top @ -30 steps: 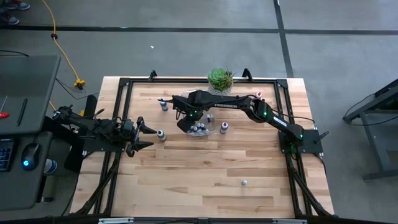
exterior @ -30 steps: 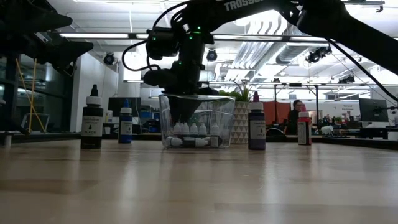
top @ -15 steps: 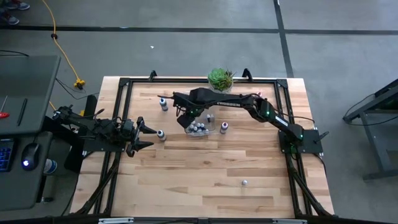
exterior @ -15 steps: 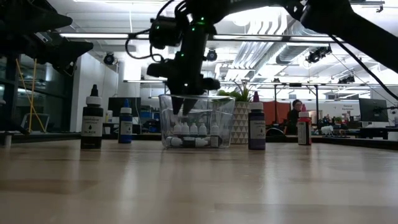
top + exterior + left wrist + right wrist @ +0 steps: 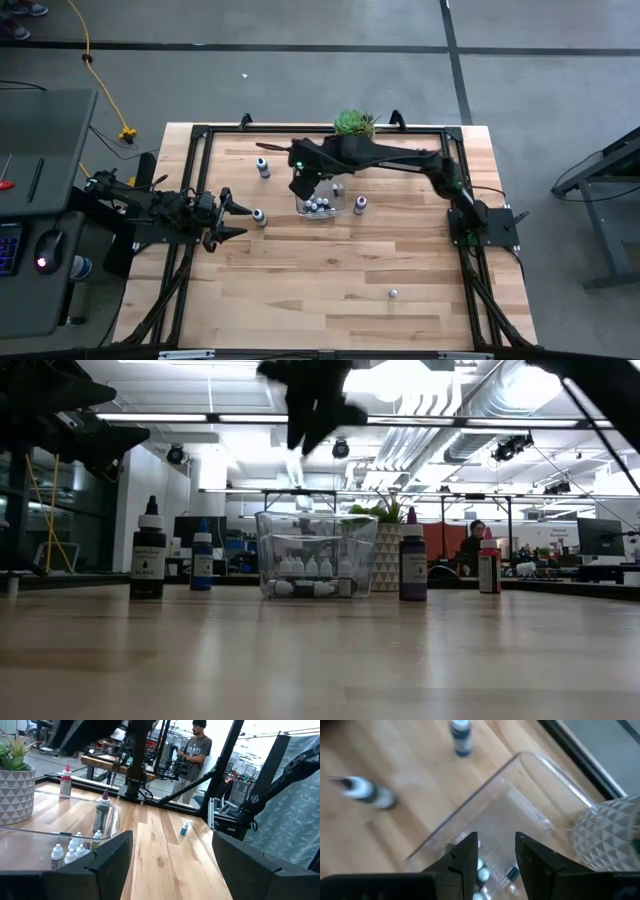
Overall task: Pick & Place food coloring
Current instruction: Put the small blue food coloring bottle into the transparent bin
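The food coloring shows as small dropper bottles. Several whitish ones lie on the floor of the clear bin [image 5: 322,205] [image 5: 315,585]. Others stand loose on the table: a blue one [image 5: 263,168], one [image 5: 259,216] right in front of my left gripper, a purple one [image 5: 360,205] and a lone one [image 5: 393,294] near the front. My right gripper [image 5: 303,188] [image 5: 496,855] hangs open high above the bin, pointing steeply down, with nothing between its fingers. My left gripper [image 5: 236,218] [image 5: 170,870] waits open and level at the table's left edge.
A green succulent in a white patterned pot [image 5: 354,123] stands just behind the bin at the far edge. A red-capped bottle [image 5: 417,152] stands at the far right. A black frame [image 5: 200,135] runs round the table. Beyond the table a person [image 5: 192,755] stands in the room.
My right gripper has risen straight up out of the clear bin, from down among the bottles to well above the rim, and has tipped somewhat. It carries nothing. The bottles in the bin lie as before.
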Action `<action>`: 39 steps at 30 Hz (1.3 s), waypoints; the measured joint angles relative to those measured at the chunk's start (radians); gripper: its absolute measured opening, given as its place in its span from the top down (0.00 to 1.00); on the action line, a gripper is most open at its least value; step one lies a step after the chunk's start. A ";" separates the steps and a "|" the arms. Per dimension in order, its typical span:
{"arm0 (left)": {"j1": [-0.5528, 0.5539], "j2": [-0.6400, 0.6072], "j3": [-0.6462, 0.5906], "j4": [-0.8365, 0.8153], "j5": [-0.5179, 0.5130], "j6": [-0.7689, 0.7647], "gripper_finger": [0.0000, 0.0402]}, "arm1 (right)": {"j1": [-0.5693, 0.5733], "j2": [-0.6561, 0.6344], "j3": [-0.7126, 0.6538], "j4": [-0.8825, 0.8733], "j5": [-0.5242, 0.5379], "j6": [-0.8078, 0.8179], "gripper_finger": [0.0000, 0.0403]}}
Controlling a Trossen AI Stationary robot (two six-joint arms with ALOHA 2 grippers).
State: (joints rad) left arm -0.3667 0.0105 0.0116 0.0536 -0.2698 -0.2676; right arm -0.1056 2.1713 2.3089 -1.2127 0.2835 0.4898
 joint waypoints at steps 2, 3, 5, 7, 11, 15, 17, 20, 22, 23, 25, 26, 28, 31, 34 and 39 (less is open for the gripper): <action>0.000 0.000 0.000 0.000 0.000 0.000 0.32 | 0.024 -0.046 0.000 -0.025 -0.001 0.007 0.70; 0.000 0.000 0.000 0.000 0.000 0.000 0.32 | 0.036 -0.065 0.000 -0.041 -0.001 0.009 0.70; 0.000 0.000 0.000 0.000 0.000 0.000 0.32 | 0.062 -0.103 0.000 -0.069 -0.001 0.009 0.70; 0.000 0.000 0.000 0.000 0.000 0.000 0.32 | 0.090 -0.141 0.000 -0.115 0.012 0.010 0.70; 0.000 0.000 0.000 0.000 0.000 0.000 0.32 | 0.149 -0.203 0.000 -0.226 0.031 0.023 0.70; 0.000 0.000 0.000 0.000 0.000 0.000 0.32 | 0.216 -0.242 0.000 -0.355 0.028 0.074 0.70; 0.000 0.000 0.000 0.000 0.000 0.000 0.32 | 0.249 -0.267 -0.007 -0.358 0.019 0.102 0.70; 0.000 0.000 0.000 0.000 0.000 0.000 0.32 | 0.297 -0.307 -0.048 -0.358 -0.023 0.164 0.70; 0.000 0.000 0.000 0.000 0.000 0.000 0.32 | 0.318 -0.334 -0.090 -0.355 -0.062 0.229 0.70; 0.000 0.000 0.000 0.000 0.000 0.000 0.32 | 0.329 -0.352 -0.128 -0.353 -0.085 0.256 0.70; 0.000 0.000 0.000 0.000 0.000 0.000 0.32 | 0.350 -0.389 -0.207 -0.360 -0.122 0.322 0.70; 0.000 0.000 0.000 0.000 0.000 0.000 0.32 | 0.360 -0.410 -0.252 -0.359 -0.139 0.351 0.70; 0.000 0.000 0.000 0.000 0.000 0.000 0.32 | 0.380 -0.464 -0.359 -0.357 -0.178 0.408 0.70; 0.000 0.000 0.000 0.000 0.000 0.000 0.32 | 0.409 -0.539 -0.520 -0.361 -0.235 0.500 0.70; 0.000 0.000 0.000 0.000 0.000 0.000 0.32 | 0.445 -0.607 -0.669 -0.349 -0.258 0.590 0.70; 0.000 0.000 0.000 0.000 0.000 0.000 0.32 | 0.526 -0.683 -0.883 -0.283 -0.276 0.738 0.70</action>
State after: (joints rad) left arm -0.3664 0.0105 0.0116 0.0536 -0.2697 -0.2676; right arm 0.4200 1.4884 1.4259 -1.4953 0.0079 1.2275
